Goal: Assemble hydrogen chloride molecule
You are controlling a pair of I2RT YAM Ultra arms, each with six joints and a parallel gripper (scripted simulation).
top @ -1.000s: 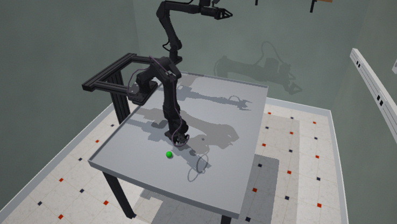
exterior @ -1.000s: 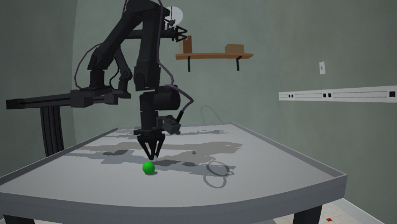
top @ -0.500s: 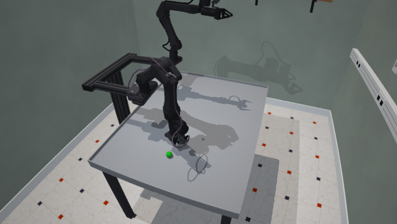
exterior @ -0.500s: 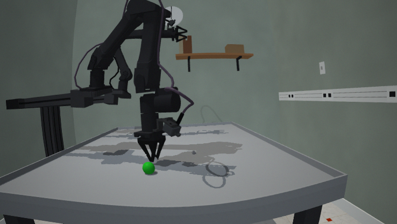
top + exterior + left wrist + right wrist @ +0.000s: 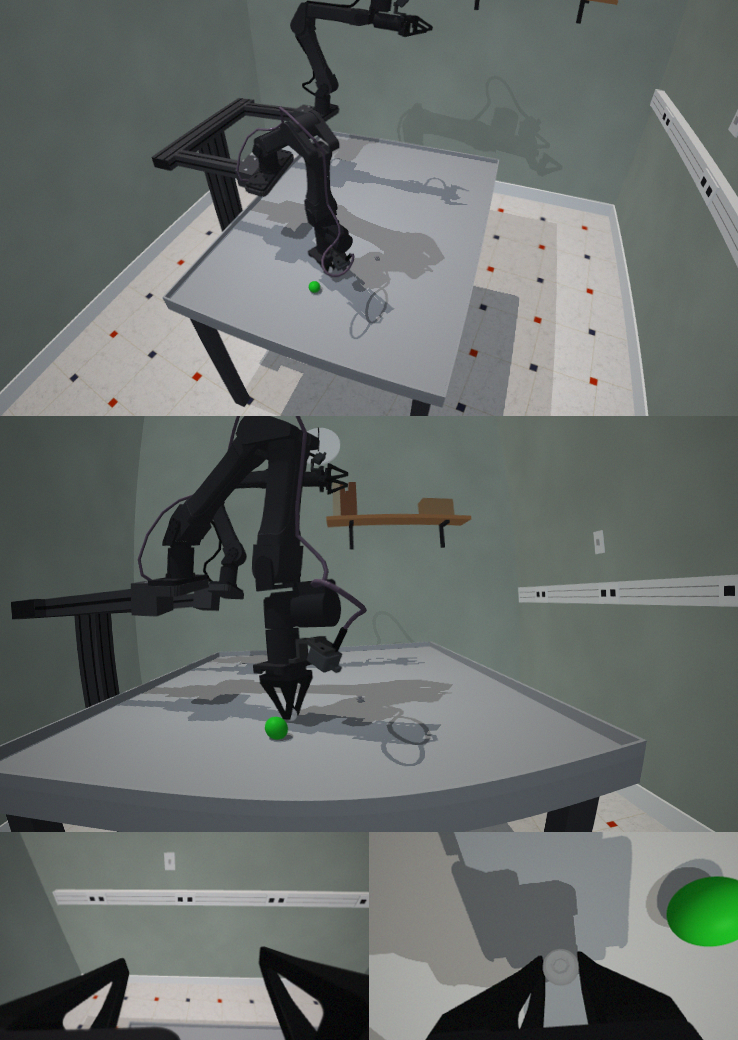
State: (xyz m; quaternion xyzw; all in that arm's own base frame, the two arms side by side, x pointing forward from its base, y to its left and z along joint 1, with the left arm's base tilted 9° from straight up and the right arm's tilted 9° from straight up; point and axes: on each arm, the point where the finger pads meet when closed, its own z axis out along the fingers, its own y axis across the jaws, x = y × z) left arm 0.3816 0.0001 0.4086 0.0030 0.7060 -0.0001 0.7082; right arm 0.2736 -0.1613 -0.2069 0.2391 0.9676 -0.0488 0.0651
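A green ball (image 5: 314,286) (image 5: 276,728) (image 5: 707,912) lies on the table (image 5: 248,294) (image 5: 155,767); no hole shows on it. My right gripper (image 5: 290,715) (image 5: 560,961) points down beside it, low over the table, and is shut on a white ball (image 5: 294,715) (image 5: 560,971). The white ball's ringed hole faces up to the right wrist camera. Whether it touches the table I cannot tell. A small grey peg (image 5: 377,258) (image 5: 360,699) sits apart on the table. My left gripper (image 5: 427,27) (image 5: 345,480) (image 5: 190,960) is open and empty, high up.
A raised rim (image 5: 310,356) (image 5: 516,692) runs round the table. The arms stand on a black frame (image 5: 206,129) (image 5: 103,599) at one edge. A wall shelf (image 5: 397,520) hangs far behind. Arm shadows lie across the table.
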